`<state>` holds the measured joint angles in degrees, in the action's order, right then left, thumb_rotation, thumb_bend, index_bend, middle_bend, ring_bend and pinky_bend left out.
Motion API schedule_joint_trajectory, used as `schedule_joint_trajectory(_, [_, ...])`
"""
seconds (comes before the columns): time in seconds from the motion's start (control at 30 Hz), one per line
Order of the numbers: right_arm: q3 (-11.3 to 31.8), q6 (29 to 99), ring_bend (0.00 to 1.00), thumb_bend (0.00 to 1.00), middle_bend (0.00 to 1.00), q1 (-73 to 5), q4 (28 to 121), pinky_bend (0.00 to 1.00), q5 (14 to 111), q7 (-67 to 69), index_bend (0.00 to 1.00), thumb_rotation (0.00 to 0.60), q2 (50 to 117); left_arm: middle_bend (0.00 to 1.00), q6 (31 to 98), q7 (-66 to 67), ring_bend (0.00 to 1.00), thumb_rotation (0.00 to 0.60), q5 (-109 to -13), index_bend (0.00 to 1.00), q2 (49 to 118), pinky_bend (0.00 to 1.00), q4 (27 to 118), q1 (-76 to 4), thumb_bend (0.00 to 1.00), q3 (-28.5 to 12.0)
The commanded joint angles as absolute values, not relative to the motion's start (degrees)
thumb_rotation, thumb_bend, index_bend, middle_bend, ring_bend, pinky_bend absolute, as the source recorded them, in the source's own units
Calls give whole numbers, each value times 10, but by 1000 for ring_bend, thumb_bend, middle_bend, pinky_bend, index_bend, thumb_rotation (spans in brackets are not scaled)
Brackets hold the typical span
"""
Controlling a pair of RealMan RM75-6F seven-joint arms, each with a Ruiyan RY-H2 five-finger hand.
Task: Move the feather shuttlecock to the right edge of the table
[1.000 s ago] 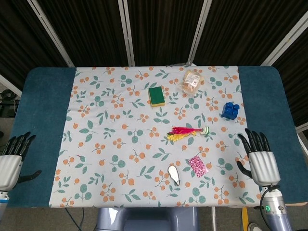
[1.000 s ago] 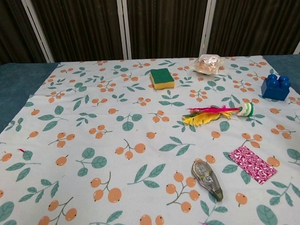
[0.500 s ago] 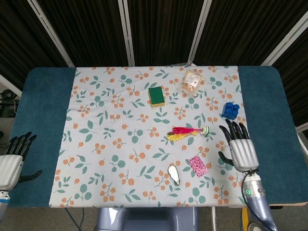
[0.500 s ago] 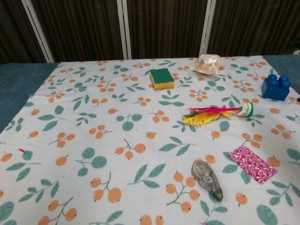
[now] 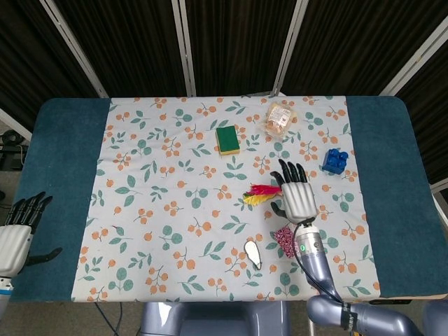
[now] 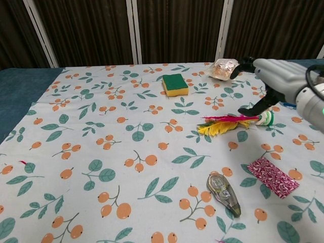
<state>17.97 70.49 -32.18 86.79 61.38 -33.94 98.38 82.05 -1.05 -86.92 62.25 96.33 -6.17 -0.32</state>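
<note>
The right hand [image 5: 298,196] is held over the middle right part of the counter [image 5: 63,147], with its fingers [image 5: 288,171] spread apart and nothing held in it. In the head view it covers the round end of the feather shuttlecock [image 5: 260,194]. In the chest view the hand [image 6: 276,76] is seen above that end, and it cannot be told if the thumb touches it.

The shuttlecock lies flat on the flowery cloth [image 5: 168,203], with its red and yellow feathers pointed to the left. Its white and green base [image 6: 265,118] can be seen in the chest view, just under the hand. It is well away from the right edge of the counter.

A pink patterned packet [image 5: 283,237] lies near the wrist, toward the front edge. A grey tape roller [image 5: 253,254] lies to the left of the packet. A blue toy block [image 5: 334,160] sits to the right of the hand, farther back. A green and yellow sponge [image 5: 227,138] and a clear bag of snacks [image 5: 278,117] lie toward the back of the cloth.

The left hand [image 5: 15,234] is seen at the far left edge of the head view, over the left end of the counter, with its fingers apart and nothing in it.
</note>
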Motion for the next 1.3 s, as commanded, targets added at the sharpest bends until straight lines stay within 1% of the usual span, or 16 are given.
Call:
schedule_joint_trajectory(0.03, [196,694,0,180,37,-358,785,0,595,-330,252,600,1050,0,817,-15,0,600,-868,0,621,0,966,-62,78,-3])
schedule_joint_trajectory(0.23, [211,673,0,181,45,-382,708,0,571,-309,263,600,1101,0,811,-28,0,600,-862,0,619,0,969,-65,79,-4])
schedule_joint_trajectory(0.33, [211,666,0,180,51,-391,671,0,568,-298,266,600,1124,0,806,-34,0,600,-859,0,617,0,970,-67,78,-5])
schedule_joint_trajectory(0.57, [220,653,0,180,106,-414,591,0,568,-275,339,600,1165,0,801,-40,0,600,-856,0,617,0,972,-69,79,-6])
schedule_joint_trajectory(0.73, [226,642,0,195,128,-424,539,0,568,-252,380,600,1186,0,797,-44,0,600,-852,0,616,0,974,-71,79,-7])
schedule_joint_trajectory(0.97, [226,639,0,274,192,-425,495,0,578,-218,474,600,1202,0,791,-47,0,600,-844,0,613,0,979,-72,78,-8])
schedule_joint_trajectory(1.3, [224,642,0,323,232,-425,475,0,592,-191,534,600,1214,0,787,-47,0,600,-839,0,613,0,982,-73,76,-8])
